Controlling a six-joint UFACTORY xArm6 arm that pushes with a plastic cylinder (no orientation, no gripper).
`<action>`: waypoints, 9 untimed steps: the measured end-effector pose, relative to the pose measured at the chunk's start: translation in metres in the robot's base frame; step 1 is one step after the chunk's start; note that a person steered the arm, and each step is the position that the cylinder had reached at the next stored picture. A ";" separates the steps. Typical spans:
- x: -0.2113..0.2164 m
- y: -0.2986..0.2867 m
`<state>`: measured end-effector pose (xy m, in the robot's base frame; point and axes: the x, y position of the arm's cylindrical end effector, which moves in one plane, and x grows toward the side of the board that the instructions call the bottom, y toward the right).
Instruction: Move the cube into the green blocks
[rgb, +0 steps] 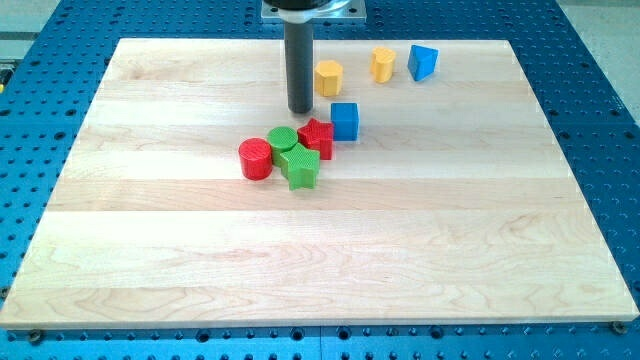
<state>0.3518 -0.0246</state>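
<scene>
A blue cube (345, 120) sits just above the board's middle, touching a red star block (317, 136) on its left. A green cylinder (283, 140) and a green star block (300, 166) lie left and below-left of the red star, close together. A red cylinder (256, 158) stands at the left end of this cluster. My tip (300, 109) is at the end of the dark rod, above the green cylinder and left of the blue cube, a short gap from both.
A yellow hexagonal block (328, 77) stands just right of the rod. A second yellow block (383, 63) and a blue wedge-like block (422, 62) lie near the board's top edge. The wooden board (150, 250) rests on a blue perforated table.
</scene>
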 end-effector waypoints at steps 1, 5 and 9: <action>0.042 0.006; -0.002 0.086; 0.040 0.039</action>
<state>0.3920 0.0142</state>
